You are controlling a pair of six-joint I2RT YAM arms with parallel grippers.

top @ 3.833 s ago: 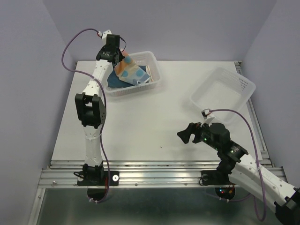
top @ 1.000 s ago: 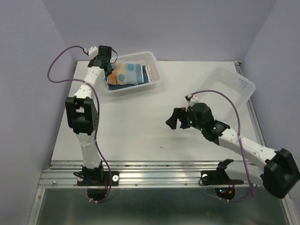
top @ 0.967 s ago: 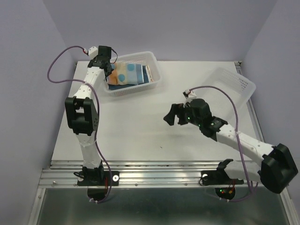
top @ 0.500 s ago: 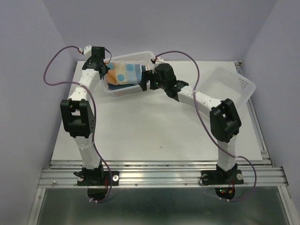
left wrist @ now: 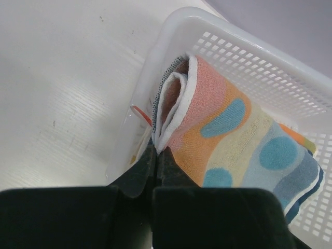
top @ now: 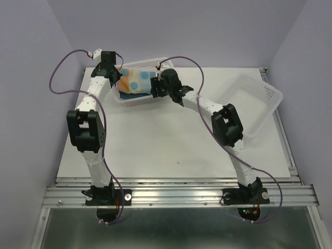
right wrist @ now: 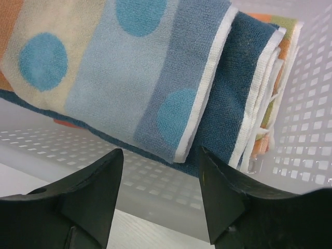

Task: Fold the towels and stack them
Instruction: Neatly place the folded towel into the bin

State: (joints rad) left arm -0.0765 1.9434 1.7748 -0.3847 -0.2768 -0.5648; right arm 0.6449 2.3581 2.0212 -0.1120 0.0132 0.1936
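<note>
Left claw (left wrist: 154, 158) is pressed together, pinching the rolled left edge of the spotted towel (left wrist: 228, 140), which lies on top of the pile in the perforated white basket (left wrist: 244, 46) at the far left of the desk (top: 171, 140). Right claw (right wrist: 160, 155) is spread, nothing between its fingers. It sits just inside the basket's near wall, with the towel's right end straight ahead of it. The towel's long axis runs left to right, from one claw to the other. So the right arm looks best placed for that free end, and it is already past the wall. The towel is soft looped terry with a white hem and blue dots. Beneath it lies a navy towel (right wrist: 228, 88), its folded edges stacked.
</note>
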